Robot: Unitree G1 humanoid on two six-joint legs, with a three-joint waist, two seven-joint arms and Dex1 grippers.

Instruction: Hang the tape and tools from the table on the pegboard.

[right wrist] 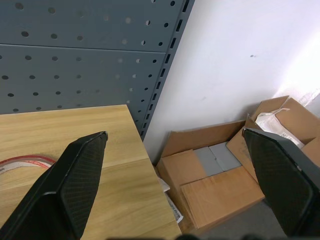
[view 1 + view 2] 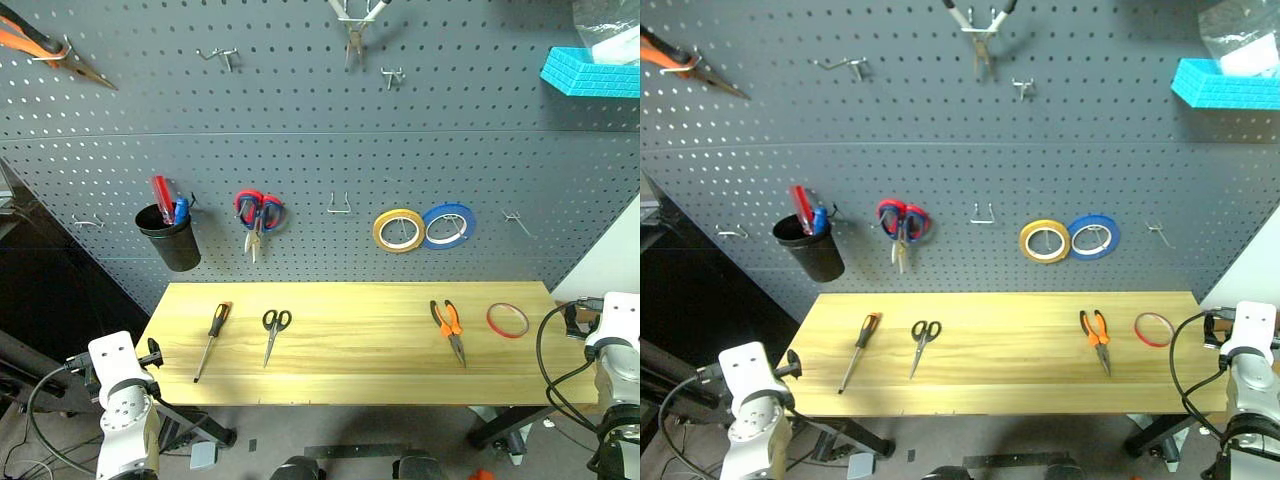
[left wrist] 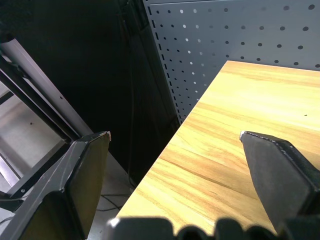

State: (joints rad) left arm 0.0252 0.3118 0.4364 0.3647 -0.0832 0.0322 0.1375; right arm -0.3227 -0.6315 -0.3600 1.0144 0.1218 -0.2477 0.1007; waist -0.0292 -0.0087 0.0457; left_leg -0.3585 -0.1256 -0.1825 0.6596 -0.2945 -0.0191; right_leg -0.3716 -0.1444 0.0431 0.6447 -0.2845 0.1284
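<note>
Grippers spread wide, holding nothing.
I see the left gripper (image 3: 175, 137) over the table's (image 2: 350, 370) left end, the right gripper (image 1: 175, 135) past its right end near the tape (image 1: 22, 162).

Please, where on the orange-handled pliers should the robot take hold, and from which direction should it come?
Probably at the orange handles of the pliers, coming from above with the right tool, which is open and on that side. The pliers lie flat on the table, handles toward the pegboard, thin nose toward the front edge. The handles are the thickest part, and gripping them crosswise stays clear of the red tape beside them.
</note>
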